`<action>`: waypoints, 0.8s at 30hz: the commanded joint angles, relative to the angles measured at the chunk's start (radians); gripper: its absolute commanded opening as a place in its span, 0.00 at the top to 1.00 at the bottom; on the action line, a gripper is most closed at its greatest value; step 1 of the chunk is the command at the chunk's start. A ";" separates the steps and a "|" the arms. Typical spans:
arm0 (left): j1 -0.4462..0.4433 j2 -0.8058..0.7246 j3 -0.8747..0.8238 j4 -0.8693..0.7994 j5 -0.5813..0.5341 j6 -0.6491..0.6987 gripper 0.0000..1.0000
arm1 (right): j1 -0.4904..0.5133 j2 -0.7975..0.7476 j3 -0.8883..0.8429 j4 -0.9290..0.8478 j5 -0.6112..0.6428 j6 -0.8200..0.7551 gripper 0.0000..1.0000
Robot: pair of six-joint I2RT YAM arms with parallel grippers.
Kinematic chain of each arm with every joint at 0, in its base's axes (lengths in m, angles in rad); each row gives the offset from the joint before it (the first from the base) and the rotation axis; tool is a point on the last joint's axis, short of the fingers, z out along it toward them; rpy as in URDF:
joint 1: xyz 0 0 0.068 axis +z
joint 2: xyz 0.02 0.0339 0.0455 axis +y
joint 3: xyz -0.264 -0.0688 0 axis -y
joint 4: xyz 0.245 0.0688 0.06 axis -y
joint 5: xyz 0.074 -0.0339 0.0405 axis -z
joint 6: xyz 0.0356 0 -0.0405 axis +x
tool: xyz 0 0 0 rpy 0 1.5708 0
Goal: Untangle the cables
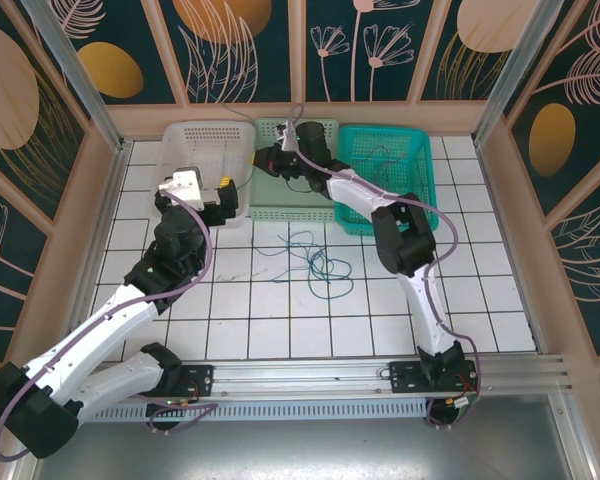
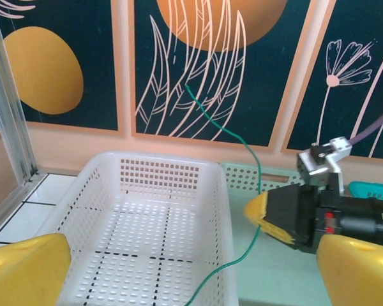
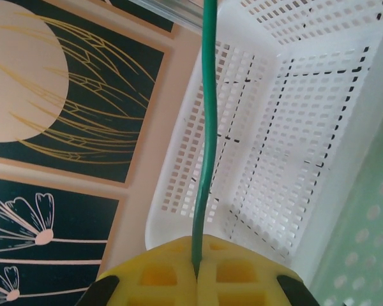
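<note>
Left pincer (image 1: 227,190): I read it as spread wide and holding nothing. In its wrist view the two yellow fingertips (image 2: 27,268) sit at the bottom corners, far apart.
Left pincer position: above the front part of the white basket (image 2: 159,157), at the left of the worktop (image 1: 480,290).
Right pincer (image 1: 262,160): closed tight, with the green cable (image 3: 208,127) nipped between its yellow pads (image 3: 159,271). The arm reaches leftward across the pale green basket (image 1: 290,210).
Green cable, upper run: from the pinch it rises free in the air in a thin curve, seen against the patterned back wall in the left wrist view.
Green cable, lower run: it drops from the pads and crosses the white basket's right rim. I cannot tell where its end lies.
Cables (image 1: 310,262): a loose knot of thin blue, green and dark strands lies on the white tiles near the middle of the worktop, in front of the baskets and between the two arms.
Teal basket (image 1: 420,170): on the right of the row, touching the pale green one. I make out a thin dark strand inside but cannot tell its colour.
White basket interior: too fine for me to tell from above whether a strand lies in it.
</note>
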 commanded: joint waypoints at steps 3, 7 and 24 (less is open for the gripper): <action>0.005 -0.013 -0.022 -0.019 0.002 -0.025 0.01 | 0.028 0.089 0.192 -0.052 -0.015 0.057 1.00; 0.005 -0.016 -0.030 -0.025 -0.002 -0.030 0.01 | 0.043 0.152 0.259 -0.091 0.014 0.066 1.00; 0.005 -0.024 -0.029 -0.038 0.011 -0.037 0.01 | 0.091 0.217 0.397 -0.077 0.035 0.112 0.41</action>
